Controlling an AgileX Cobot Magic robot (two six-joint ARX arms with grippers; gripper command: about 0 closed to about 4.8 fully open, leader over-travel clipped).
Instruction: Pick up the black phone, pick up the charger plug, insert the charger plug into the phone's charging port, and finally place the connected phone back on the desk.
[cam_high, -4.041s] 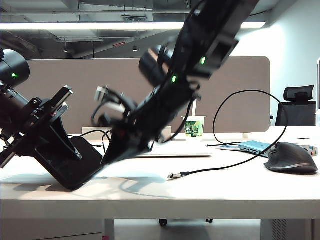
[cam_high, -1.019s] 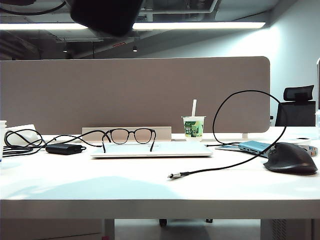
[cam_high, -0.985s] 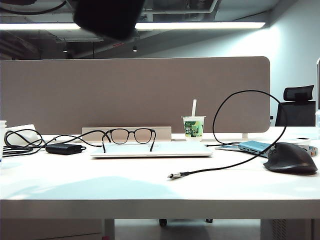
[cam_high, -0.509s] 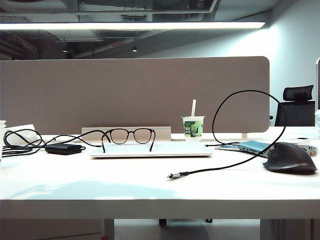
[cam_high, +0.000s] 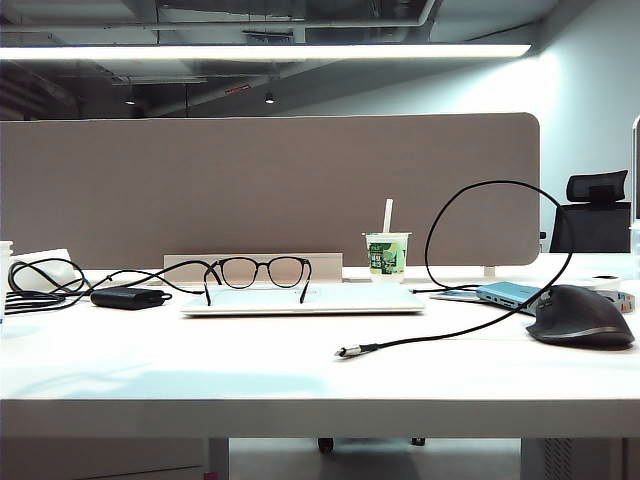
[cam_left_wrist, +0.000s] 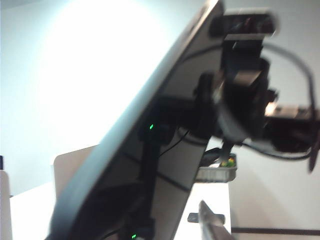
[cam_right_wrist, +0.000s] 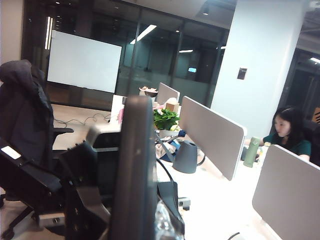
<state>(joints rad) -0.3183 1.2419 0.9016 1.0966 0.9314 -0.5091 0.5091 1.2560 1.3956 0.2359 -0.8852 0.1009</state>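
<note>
R gripper (cam_right_wrist: 131, 220) looks clamped on the black phone (cam_right_wrist: 134, 170) (seen edge-on). L gripper (cam_left_wrist: 196, 227) sits just beside the phone; its spread can't be told. Charger plug (cam_high: 345, 351) lies on worktop (cam_high: 200, 375).

Black arm links, green indicator lights, cables.

desk (cam_high: 300, 375) — white | on it: charger plug (cam_high: 343, 351), mouse (cam_high: 583, 317), glasses (cam_high: 256, 276) on slab, power brick (cam_high: 127, 297), cup (cam_high: 387, 254)

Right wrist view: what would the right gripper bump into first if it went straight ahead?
Probably the flat glossy black phone, standing edge-on right in front of the right gripper, between its fingers. Beyond lies open office.
</note>
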